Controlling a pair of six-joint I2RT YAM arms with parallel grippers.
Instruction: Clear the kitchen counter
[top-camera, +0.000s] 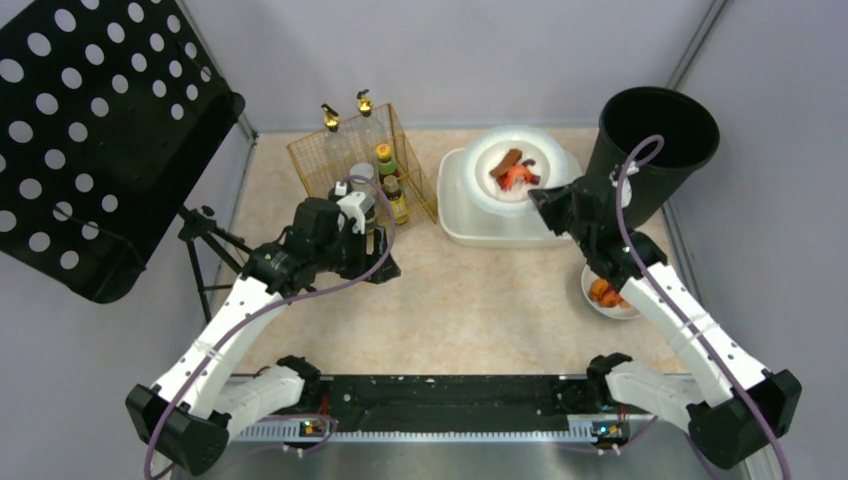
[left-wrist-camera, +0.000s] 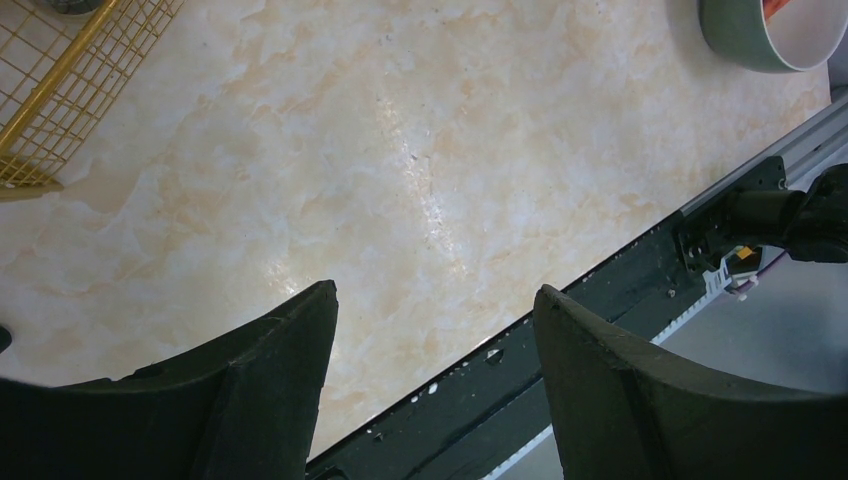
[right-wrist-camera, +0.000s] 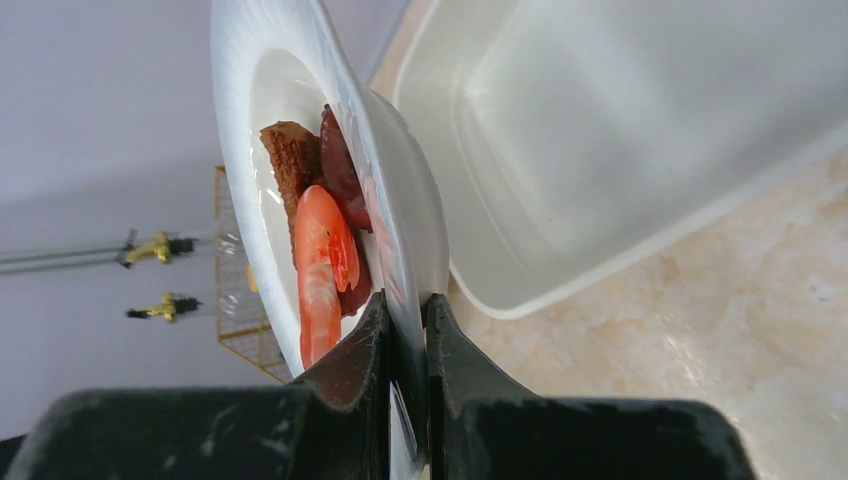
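The kitchen counter (top-camera: 480, 300) is a pale marble-patterned top, also in the left wrist view (left-wrist-camera: 400, 150). My right gripper (top-camera: 547, 200) is shut on the rim of a white plate (top-camera: 520, 165) and holds it over a white tub (top-camera: 470, 225). The plate carries a shrimp (right-wrist-camera: 320, 260) and dark brown pieces. In the right wrist view my gripper (right-wrist-camera: 405, 300) pinches the plate (right-wrist-camera: 260, 40) beside the tub (right-wrist-camera: 620, 130). My left gripper (top-camera: 385, 265) hangs open and empty above the counter (left-wrist-camera: 435, 290). A bowl (top-camera: 610, 295) with orange food sits at the right, partly hidden by my right arm.
A gold wire basket (top-camera: 350, 160) holding several bottles stands at the back left, its corner in the left wrist view (left-wrist-camera: 60, 90). A tall black bin (top-camera: 660, 140) stands at the back right. The bowl (left-wrist-camera: 740, 40) shows near the front rail. A tripod (top-camera: 200, 240) stands at left.
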